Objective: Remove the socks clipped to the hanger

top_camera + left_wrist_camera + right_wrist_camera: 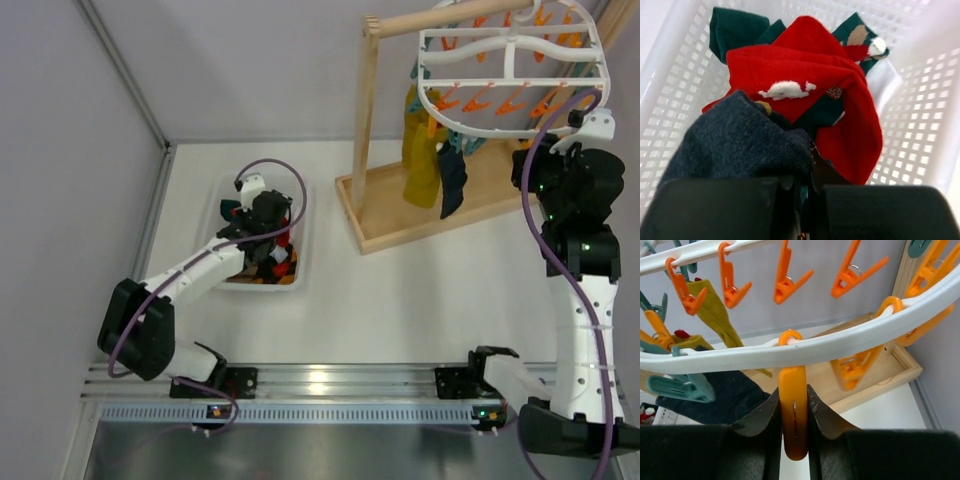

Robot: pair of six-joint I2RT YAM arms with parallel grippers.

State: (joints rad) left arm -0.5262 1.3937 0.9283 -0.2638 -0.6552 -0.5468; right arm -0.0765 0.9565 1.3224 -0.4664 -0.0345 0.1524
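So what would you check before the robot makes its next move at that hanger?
1. Right gripper on an orange clothespin: ok, its fingers press both sides.
2. Sock in that clothespin: not ok, none hangs from it.
3. Socks left on the hanger: ok, a yellow sock and a dark teal sock hang there.
4. Left gripper out of the way: ok, shut, low over the basket of red socks.
5. Left gripper free of the navy sock: not ok, it is at the fingertips.

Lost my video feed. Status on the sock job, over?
Left gripper shut, down in basket, dark sock at its tips. Right gripper shut on orange clothespin on hanger. Mustard socks clipped nearby. Nothing blocking.
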